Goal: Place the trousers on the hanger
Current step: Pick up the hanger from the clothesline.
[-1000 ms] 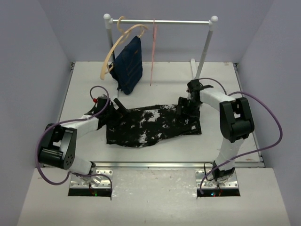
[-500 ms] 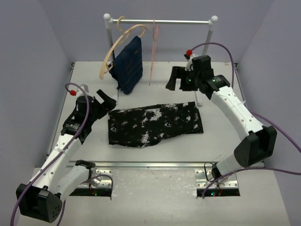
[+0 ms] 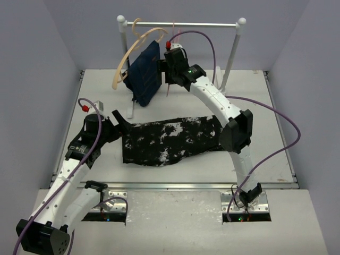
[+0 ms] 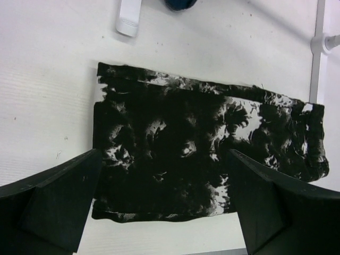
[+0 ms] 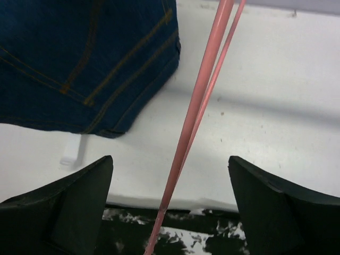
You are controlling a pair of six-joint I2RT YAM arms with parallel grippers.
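The trousers [image 3: 172, 141], black with white splotches, lie flat on the table [image 3: 255, 159]. In the left wrist view the trousers [image 4: 202, 154] spread below and between the fingers. My left gripper [image 3: 121, 121] hovers open above their left end, holding nothing. The hanger [image 3: 170, 90], thin pink wire, hangs from the rail [image 3: 202, 24]. My right gripper [image 3: 167, 68] is raised at it, open. In the right wrist view the hanger [image 5: 197, 119] runs down between the wide-apart fingers [image 5: 69, 202] without touching them, and the far edge of the trousers [image 5: 212, 239] lies below.
A navy garment [image 3: 146, 74] hangs on a tan wooden hanger [image 3: 126, 56] at the rail's left end, close beside my right gripper. The rack's white posts [image 3: 231, 53] stand at the back of the table. A white rack foot [image 4: 129, 16] lies near the trousers' far corner.
Both grippers have left the trousers' ends and lifted. The right arm swung left and back to the pink hanger. The left arm has hardly moved in the last half second.
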